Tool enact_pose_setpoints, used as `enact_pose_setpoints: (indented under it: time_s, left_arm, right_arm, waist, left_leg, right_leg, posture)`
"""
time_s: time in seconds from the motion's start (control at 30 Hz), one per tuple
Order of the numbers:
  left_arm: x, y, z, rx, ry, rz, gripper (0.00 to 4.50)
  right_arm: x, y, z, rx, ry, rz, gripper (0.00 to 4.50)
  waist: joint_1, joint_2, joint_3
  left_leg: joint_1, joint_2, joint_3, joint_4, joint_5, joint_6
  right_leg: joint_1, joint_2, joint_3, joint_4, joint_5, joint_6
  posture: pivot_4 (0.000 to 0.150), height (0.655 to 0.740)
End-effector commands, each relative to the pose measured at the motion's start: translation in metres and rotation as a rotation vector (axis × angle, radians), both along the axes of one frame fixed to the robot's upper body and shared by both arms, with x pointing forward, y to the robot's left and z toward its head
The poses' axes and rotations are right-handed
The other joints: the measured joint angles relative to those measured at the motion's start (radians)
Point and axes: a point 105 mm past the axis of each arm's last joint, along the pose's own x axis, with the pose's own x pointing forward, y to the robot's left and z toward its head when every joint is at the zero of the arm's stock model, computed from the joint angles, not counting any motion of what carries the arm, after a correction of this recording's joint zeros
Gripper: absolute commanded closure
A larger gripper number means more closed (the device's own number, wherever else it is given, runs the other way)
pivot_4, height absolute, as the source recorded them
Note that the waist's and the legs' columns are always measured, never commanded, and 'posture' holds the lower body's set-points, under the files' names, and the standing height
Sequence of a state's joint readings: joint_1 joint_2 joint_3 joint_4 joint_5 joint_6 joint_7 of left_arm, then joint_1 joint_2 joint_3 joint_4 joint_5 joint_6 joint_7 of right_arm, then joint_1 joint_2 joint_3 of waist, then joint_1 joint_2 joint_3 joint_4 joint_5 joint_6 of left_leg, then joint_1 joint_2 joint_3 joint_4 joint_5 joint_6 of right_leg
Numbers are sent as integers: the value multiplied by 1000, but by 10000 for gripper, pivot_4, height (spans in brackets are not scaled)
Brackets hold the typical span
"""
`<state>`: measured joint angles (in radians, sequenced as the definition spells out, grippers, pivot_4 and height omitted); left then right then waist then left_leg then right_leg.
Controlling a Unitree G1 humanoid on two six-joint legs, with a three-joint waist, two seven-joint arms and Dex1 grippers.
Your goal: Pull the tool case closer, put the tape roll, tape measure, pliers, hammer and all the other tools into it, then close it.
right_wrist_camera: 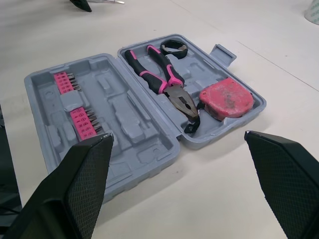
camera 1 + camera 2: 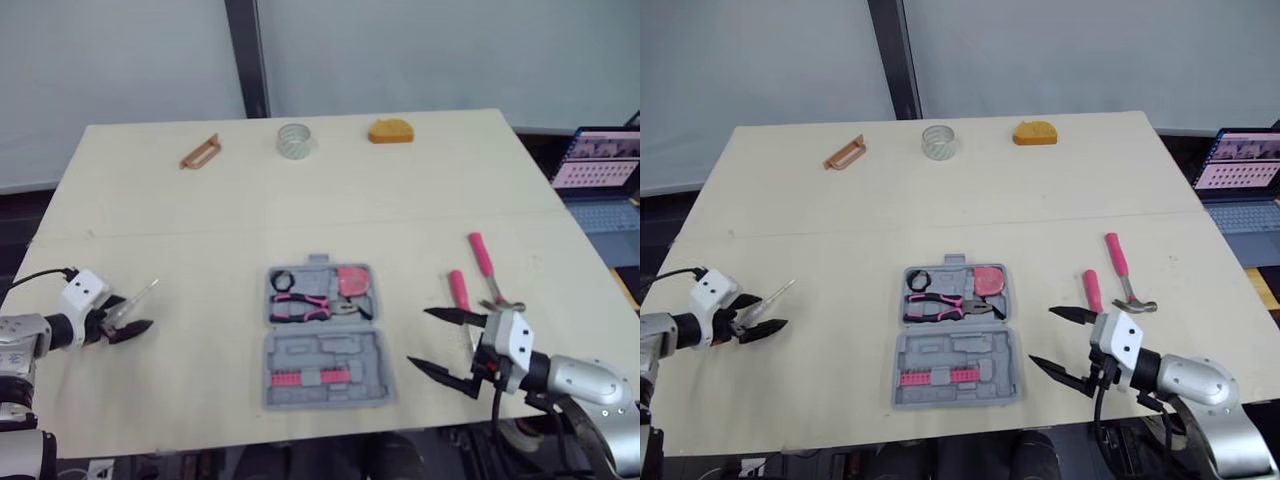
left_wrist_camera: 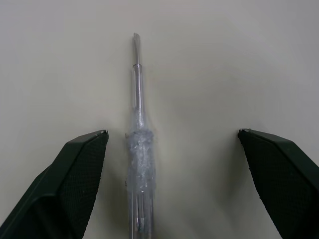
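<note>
Between the left gripper's (image 3: pixel 172 131) fingers lies a screwdriver (image 3: pixel 139 164).

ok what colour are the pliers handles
The pliers have pink and black handles, clearest in the right wrist view.

The open tool case (image 2: pixel 322 345) is sat at the front middle of the table (image 2: pixel 150 210). Pliers (image 1: pixel 164 79), tape measure (image 1: pixel 225 97) and a small ring (image 1: pixel 173 48) are laid in its far half, bits (image 1: pixel 82 122) in the near half. The hammer (image 2: pixel 486 266) is found at 3 o'clock, a screwdriver (image 3: pixel 138 159) at 9, a tape roll (image 2: pixel 294 140) at 12.
</note>
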<state>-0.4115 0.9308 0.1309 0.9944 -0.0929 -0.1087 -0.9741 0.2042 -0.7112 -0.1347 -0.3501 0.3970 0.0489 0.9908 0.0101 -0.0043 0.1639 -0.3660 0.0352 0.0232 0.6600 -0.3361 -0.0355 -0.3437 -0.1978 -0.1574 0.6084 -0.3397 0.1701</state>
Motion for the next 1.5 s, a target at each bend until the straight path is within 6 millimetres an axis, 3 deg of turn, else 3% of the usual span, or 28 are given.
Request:
enact_pose_setpoints:
  time_s: [0.03,0.13,0.2,0.5,0.77,1.07,1.33,1.5]
  left_arm:
    - [-13,7,-18,5,50,50,0]
    - [-16,3,-24,-15,65,42,0]
    - [-17,3,-25,-20,70,47,5060]
    - [-24,3,-30,-16,85,45,44079]
    - [-24,-9,-27,-35,54,-21,44707]
    - [-16,-74,16,-40,38,-424,44707]
    - [-12,-133,44,-41,18,-680,44707]
    - [-11,-160,54,29,10,-810,44707]
  right_arm:
    - [2,-2,12,-3,-44,-4,394]
    - [2,-3,13,-8,-42,-5,394]
    - [3,-4,13,-12,-42,-5,0]
    - [4,-4,13,-17,-37,-6,0]
    - [5,-3,12,-18,-34,-4,0]
    - [10,-2,12,-23,-41,11,0]
    - [9,2,11,-20,-47,16,0]
    - [6,3,9,-21,-49,16,0]
  waist:
    - [-5,0,0]
    - [-8,3,-2]
    - [-9,3,-2]
    - [-12,7,-4]
    - [-12,7,-4]
    - [-4,1,-1]
    - [-9,0,0]
    - [-9,-1,0]
  left_leg:
    - [0,0,0,0,0,0]
    - [1,0,0,0,0,0]
    - [1,0,0,0,0,0]
    - [14,0,11,-9,0,0]
    - [15,0,11,-10,0,0]
    - [12,0,12,-8,0,1]
    - [12,0,12,-9,0,1]
    - [12,0,12,-9,0,1]
  right_leg:
    - [0,0,0,0,0,0]
    - [1,-1,0,1,0,0]
    - [1,-1,0,1,0,0]
    - [3,-4,0,2,0,0]
    - [3,-4,0,1,0,0]
    - [2,-5,0,0,0,0]
    - [1,-5,0,-1,0,0]
    - [2,-5,0,-1,0,0]
  posture:
    - [1500,7400]
    - [1500,7400]
    - [1500,7400]
    - [1500,7400]
    - [1500,7400]
    - [1500,7400]
    - [1500,7400]
    - [1500,7400]
